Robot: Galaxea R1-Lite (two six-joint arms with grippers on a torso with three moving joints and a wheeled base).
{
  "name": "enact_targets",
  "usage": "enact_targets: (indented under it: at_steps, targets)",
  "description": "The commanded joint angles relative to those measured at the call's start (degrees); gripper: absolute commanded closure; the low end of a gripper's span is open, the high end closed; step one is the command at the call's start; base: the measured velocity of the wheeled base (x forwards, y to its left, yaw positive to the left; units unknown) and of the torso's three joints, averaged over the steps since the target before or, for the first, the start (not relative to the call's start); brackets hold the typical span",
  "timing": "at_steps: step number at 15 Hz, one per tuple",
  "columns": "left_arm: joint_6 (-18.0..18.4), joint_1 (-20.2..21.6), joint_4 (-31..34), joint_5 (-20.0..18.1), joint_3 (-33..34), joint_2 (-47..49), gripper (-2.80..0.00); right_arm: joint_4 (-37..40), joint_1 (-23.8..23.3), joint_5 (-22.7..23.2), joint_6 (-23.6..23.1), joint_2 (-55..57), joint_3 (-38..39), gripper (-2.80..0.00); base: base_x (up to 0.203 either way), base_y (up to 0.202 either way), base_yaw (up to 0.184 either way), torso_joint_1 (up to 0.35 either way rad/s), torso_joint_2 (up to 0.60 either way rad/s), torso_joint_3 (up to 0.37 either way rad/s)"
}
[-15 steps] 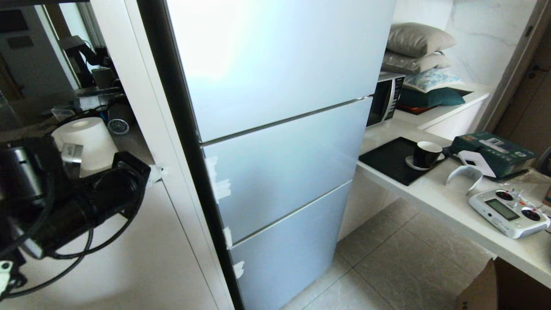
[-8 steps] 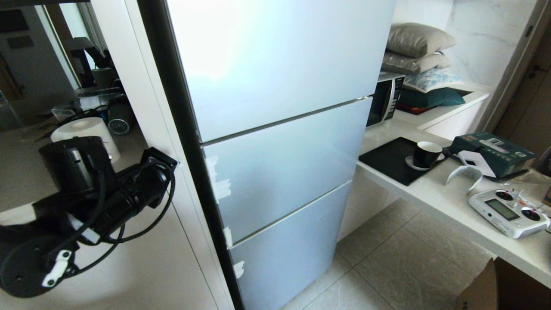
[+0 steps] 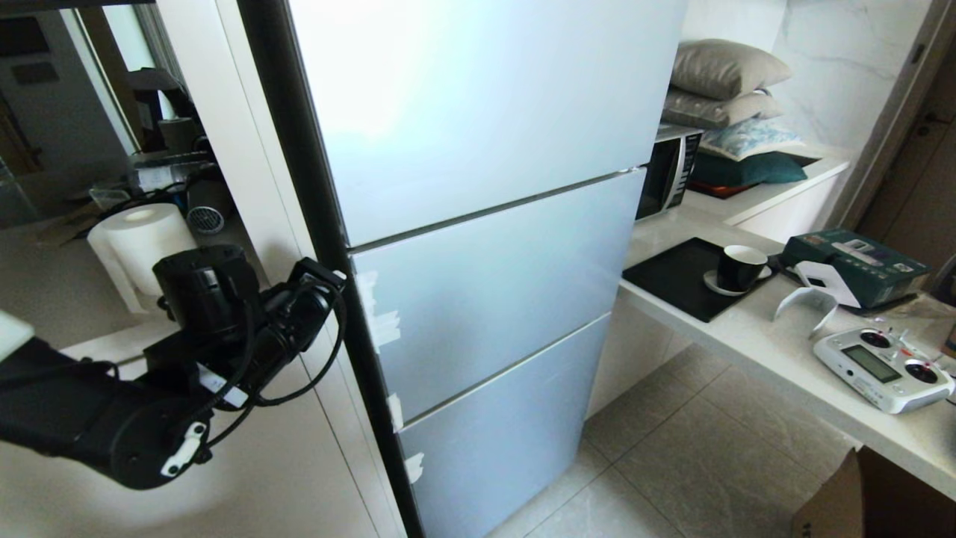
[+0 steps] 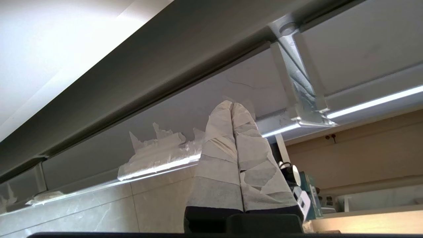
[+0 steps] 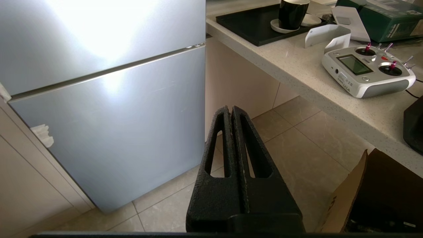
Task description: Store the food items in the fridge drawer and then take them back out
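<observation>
With the fridge (image 3: pixel 478 224) closed and drawer and food unseen, the left gripper (image 4: pixel 232 109), taped fingers pressed together and empty, nears its left door edge to pull it open next.

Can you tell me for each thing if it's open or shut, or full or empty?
Fridge: all three doors shut; torn white tape on the left edge.
Left gripper: shut, holding nothing, tips close to the fridge's edge.
Right gripper: shut, holding nothing, hanging over the floor.
Cup: upright on its saucer; can't see inside.
Microwave: door shut.
Remote control: lying flat on the counter.
Food: none in sight.
</observation>
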Motion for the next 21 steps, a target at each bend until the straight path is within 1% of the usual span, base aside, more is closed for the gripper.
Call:
enact_targets:
  at_steps: [1,4,10,15,17,21]
  targets:
    - [-0.21,0.02,-0.35,0.37,-1.40,0.89,0.00,0.00,0.02,0.00,0.00,-0.01,0.00,0.00,0.000,0.000,0.000,0.000,0.00,0.000]
    - [0.55,0.11,-0.35,2.01,-3.39,2.13,0.00,0.00,0.02,0.07,0.00,-0.01,0.00,0.00,0.000,0.000,0.000,0.000,0.00,0.000]
    - [0.70,0.02,-0.44,2.19,-4.18,4.64,0.00,0.00,0.02,0.00,0.00,-0.01,0.00,0.00,0.000,0.000,0.000,0.000,0.00,0.000]
    - [0.33,-0.33,-0.44,1.14,-4.72,5.79,0.00,0.00,0.02,0.00,0.00,-0.01,0.00,0.00,0.000,0.000,0.000,0.000,0.00,0.000]
    - [0.16,-1.05,-0.44,-0.34,-4.27,5.62,0.00,0.00,0.02,0.03,0.00,-0.01,0.00,0.00,0.000,0.000,0.000,0.000,0.00,0.000]
    - [0.24,-2.98,-0.44,-0.58,-3.92,5.22,0.00,0.00,0.02,0.00,0.00,-0.01,0.00,0.00,0.000,0.000,0.000,0.000,0.00,0.000]
